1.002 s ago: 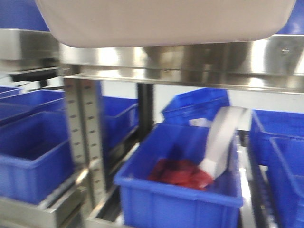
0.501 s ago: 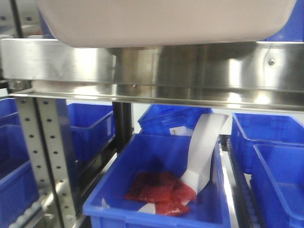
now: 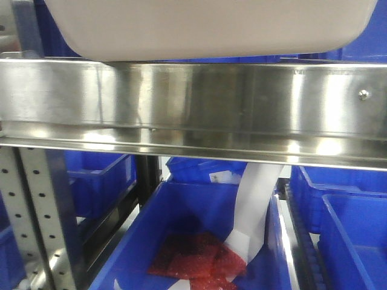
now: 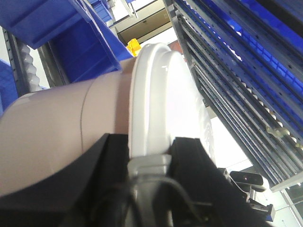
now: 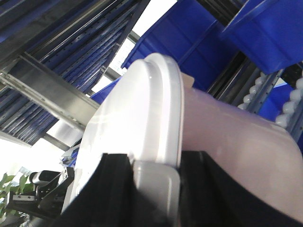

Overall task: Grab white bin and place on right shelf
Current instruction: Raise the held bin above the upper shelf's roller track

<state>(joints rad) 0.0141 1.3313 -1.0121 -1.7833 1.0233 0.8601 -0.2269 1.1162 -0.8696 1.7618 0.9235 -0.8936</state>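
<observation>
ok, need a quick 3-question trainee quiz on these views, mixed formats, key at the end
1. True or false: in the front view, the off-white plastic bin appears below the polished stainless-steel shelf rail.
2. What lies in the blue open plastic crate under that rail? A) red packets B) green bottles C) nothing
3. Fill in: the left gripper and right gripper each hold the off-white ____.
Key: 1 false, it appears above the rail; 2 A; 3 bin.
</observation>
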